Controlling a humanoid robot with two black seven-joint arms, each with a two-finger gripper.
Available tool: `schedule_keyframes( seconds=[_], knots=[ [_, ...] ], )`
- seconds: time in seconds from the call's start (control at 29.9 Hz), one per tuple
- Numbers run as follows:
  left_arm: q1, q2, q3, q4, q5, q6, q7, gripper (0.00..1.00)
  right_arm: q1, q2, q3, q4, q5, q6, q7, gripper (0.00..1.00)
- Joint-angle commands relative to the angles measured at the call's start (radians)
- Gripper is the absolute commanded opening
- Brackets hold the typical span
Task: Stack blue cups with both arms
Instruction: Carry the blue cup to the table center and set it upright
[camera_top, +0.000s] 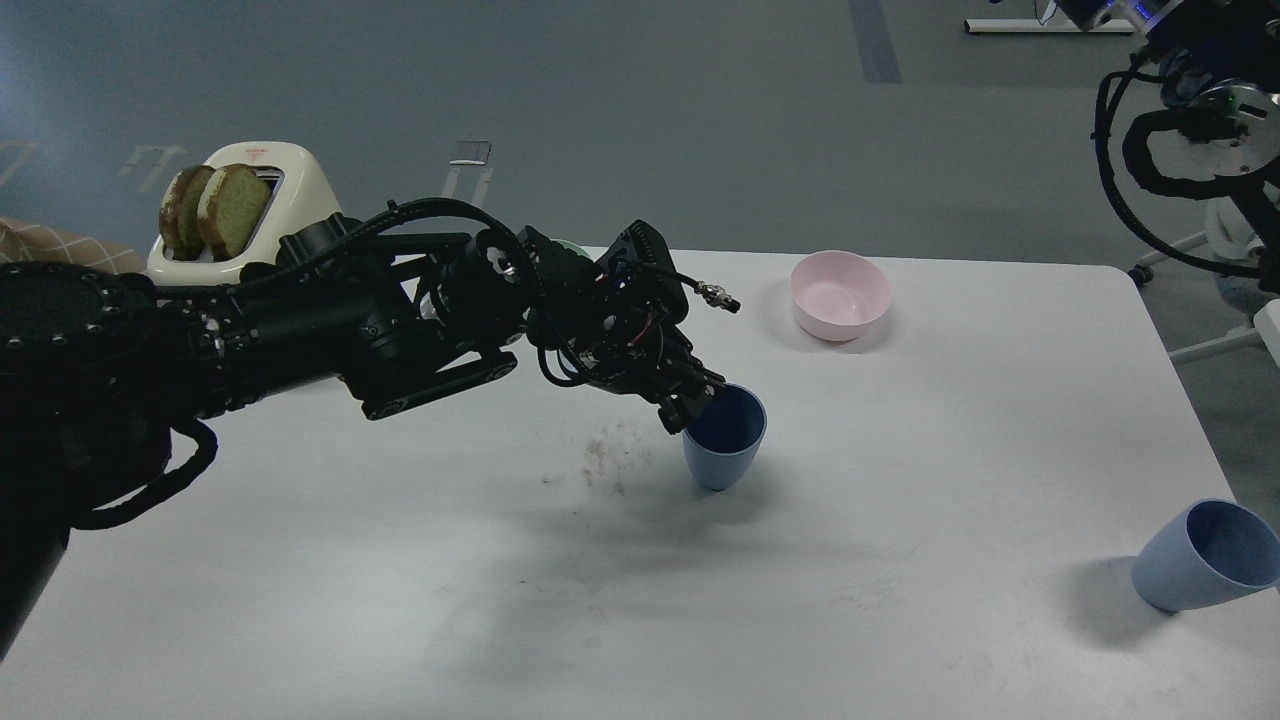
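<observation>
My left gripper (693, 405) is shut on the left rim of a light-blue cup (724, 445), holding it nearly upright with its base at or just above the white table (900, 420) near the middle. The second blue cup (1203, 558) rests tilted at the table's right front edge, mouth facing up and right. My left arm reaches in from the left across the table. At the top right, dark arm parts with cables (1190, 110) show; my right gripper is not in view.
A pink bowl (839, 295) sits at the back of the table, right of the arm. A white toaster (250, 215) with bread slices stands at the back left. A green bowl (572, 250) peeks out behind the arm. Dark smudges (605, 460) mark the tabletop left of the held cup.
</observation>
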Motion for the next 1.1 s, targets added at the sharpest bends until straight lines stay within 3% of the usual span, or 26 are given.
schedule_keyframes(
  seconds=[0.0,0.07,0.13,0.4,0.54,0.74,0.9,1.07],
  knots=[
    [0.002,0.002,0.002,0.000,-0.001,0.001,0.000,0.00,0.000,-0.003,0.000,0.000,0.000,0.000,0.000,1.00],
    [0.002,0.004,0.002,0.000,-0.001,0.001,0.000,0.05,0.000,-0.005,-0.001,0.000,0.000,0.000,0.000,1.00],
    [-0.001,0.005,0.000,0.000,-0.003,0.001,0.000,0.29,0.000,-0.006,-0.001,0.000,0.000,0.000,0.000,1.00],
    [-0.002,0.022,-0.009,-0.005,-0.015,0.001,0.000,0.80,0.000,-0.006,-0.017,0.000,0.001,0.000,0.000,1.00],
    [-0.033,0.067,-0.018,-0.023,-0.027,0.003,0.000,0.91,0.000,-0.014,-0.017,0.000,0.001,0.000,0.000,1.00],
    [-0.119,0.160,-0.070,-0.095,-0.223,-0.005,0.000,0.96,0.000,-0.046,-0.020,0.017,0.001,0.000,0.000,1.00],
    [-0.159,0.240,-0.194,-0.082,-0.650,-0.006,0.000,0.98,-0.029,-0.129,-0.032,0.074,0.001,0.000,0.000,1.00],
    [-0.148,0.331,-0.228,-0.080,-1.007,-0.029,0.000,0.98,-0.092,-0.253,-0.034,0.163,0.000,0.000,0.000,1.00]
  ],
)
